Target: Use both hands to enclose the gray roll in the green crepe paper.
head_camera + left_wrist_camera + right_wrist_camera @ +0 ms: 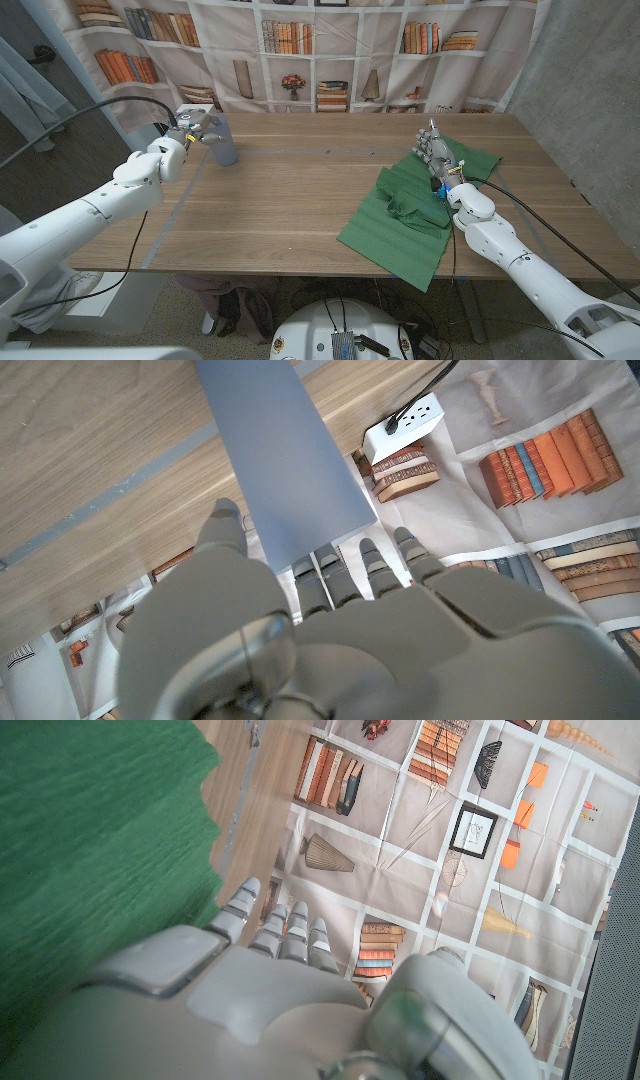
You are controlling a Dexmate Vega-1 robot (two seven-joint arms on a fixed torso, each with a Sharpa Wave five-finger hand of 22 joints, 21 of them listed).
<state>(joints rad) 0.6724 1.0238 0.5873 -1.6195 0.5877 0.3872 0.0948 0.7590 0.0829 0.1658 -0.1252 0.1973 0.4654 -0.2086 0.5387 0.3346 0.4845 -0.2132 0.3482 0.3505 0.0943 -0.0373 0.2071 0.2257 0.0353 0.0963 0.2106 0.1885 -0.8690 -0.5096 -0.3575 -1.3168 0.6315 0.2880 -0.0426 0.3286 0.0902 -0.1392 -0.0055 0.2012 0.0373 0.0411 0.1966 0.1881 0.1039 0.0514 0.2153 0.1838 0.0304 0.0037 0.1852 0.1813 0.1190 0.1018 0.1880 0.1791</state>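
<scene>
I see the table (300, 190) with the paper (405, 215) lying rumpled on its right side, one corner hanging over the near edge. The roll (226, 140) stands upright at the far left, well apart from the paper. My left hand (190, 130) is at the roll; in the left wrist view the fingers (370, 565) and the thumb bracket the roll (285, 460) on either side, but I judge it not yet held; contact is not fully visible. My right hand (438, 155) stands over the paper's far part, fingers pointing away, nothing in it; I cannot tell whether it touches the sheet. In the right wrist view the paper (100, 850) lies just beside that hand's fingers (285, 930). Risks from here, in my judgement: a loose grip lets the roll tip or slip while I carry it across; the overhanging corner can drag the sheet off the table if my right hand pushes it; crepe tears if pinched hard.
</scene>
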